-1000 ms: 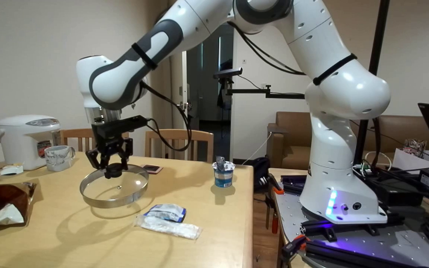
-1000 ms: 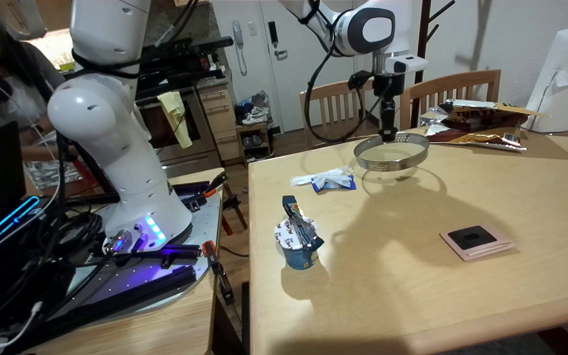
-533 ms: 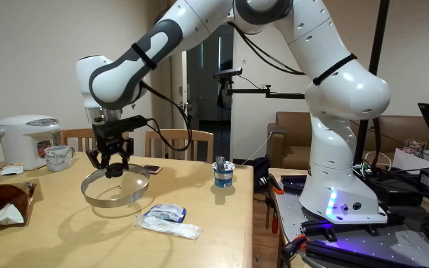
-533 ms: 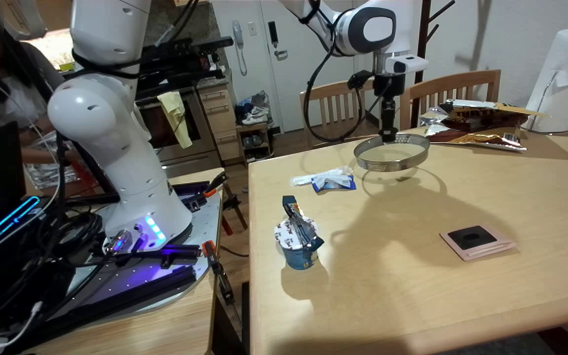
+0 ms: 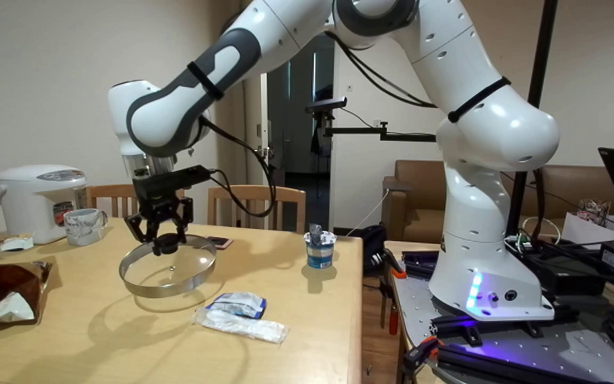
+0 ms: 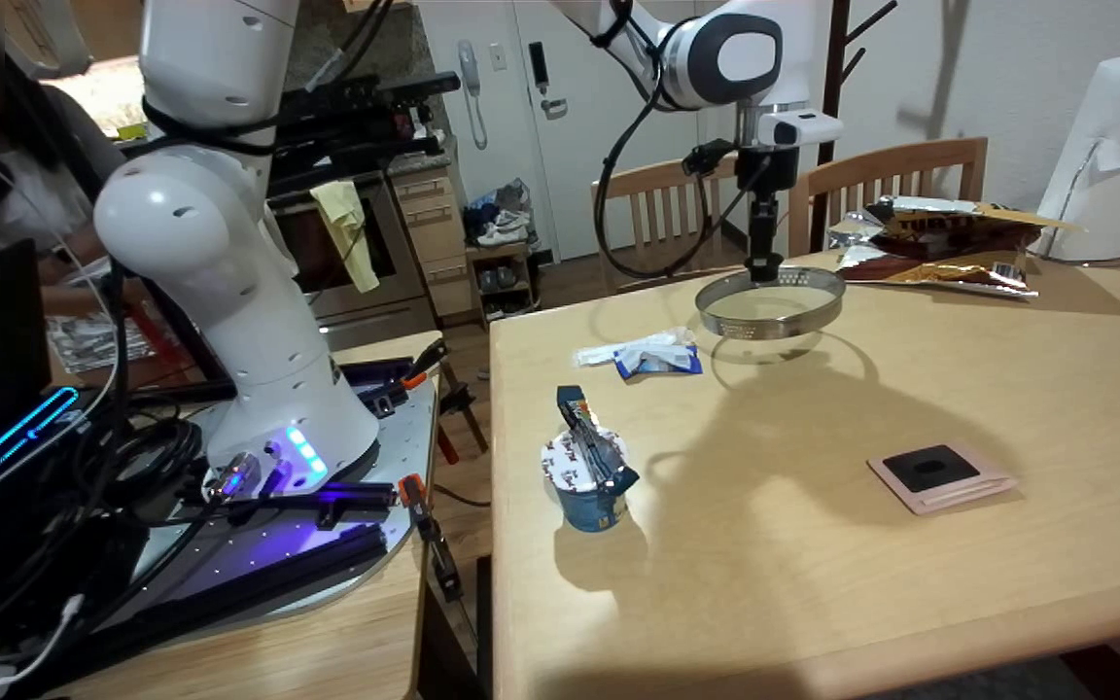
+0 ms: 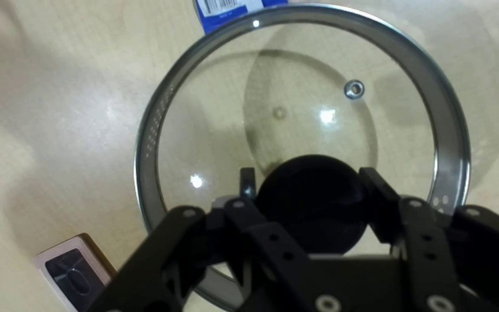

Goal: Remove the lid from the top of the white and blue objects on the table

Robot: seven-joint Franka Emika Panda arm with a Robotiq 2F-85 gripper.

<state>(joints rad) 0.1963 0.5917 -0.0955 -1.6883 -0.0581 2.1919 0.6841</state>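
Note:
The lid (image 5: 166, 290) is a round clear glass pan lid with a metal rim. It also shows in an exterior view (image 6: 764, 328) and in the wrist view (image 7: 446, 125). My gripper (image 5: 168, 242) is shut on its dark round knob (image 7: 310, 199), with one finger on each side. The lid hangs roughly level above the table (image 5: 126, 352), its shadow apart below it. The white and blue objects lie uncovered beside the lid: a blue-edged packet (image 5: 236, 305) and a long white crinkled packet (image 5: 248, 327). Part of the blue one shows in the wrist view (image 7: 232, 11).
A blue cup (image 6: 591, 506) with a sachet on top stands near the table edge. A pink card holder (image 6: 939, 476) lies on the table. A brown snack bag (image 5: 11, 293), a mug (image 5: 84, 226), a white water boiler (image 5: 40, 200) and a paper roll (image 6: 1109, 156) stand farther off.
My gripper and the lid have drifted very slightly toward the packets. The hold on the knob looks the same. The packets and other table objects have not moved.

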